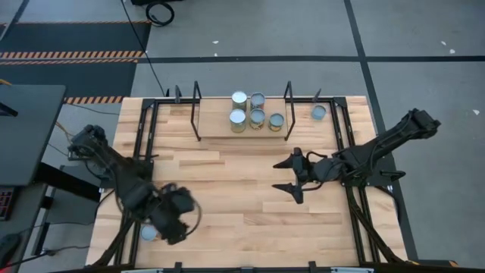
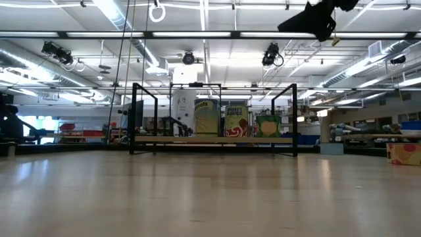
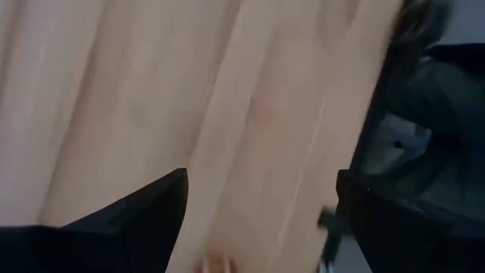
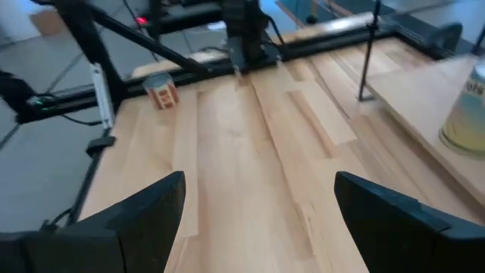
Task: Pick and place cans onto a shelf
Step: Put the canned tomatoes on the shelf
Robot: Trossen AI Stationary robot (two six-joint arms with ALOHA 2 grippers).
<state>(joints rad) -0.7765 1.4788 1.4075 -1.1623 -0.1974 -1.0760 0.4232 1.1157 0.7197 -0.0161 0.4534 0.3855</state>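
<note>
While five silvery-topped cans stand on the light-wood black-framed shelf, we hover our left pincer, wide open and empty, beside a stray desk-edge can. Our right pincer waits mid-desk, equally spread, holding nothing.

floor: grey w/ dark seams | hazard tape strips | ceiling: strip lights, open beams

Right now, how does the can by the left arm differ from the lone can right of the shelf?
The can by the left arm sits at the table's near left edge, partly hidden beneath the left gripper. The lone can stands in full view at the far side, just outside the shelf frame, with no gripper near it. Both stand on the tabletop, off the shelf, silvery tops up.
</note>
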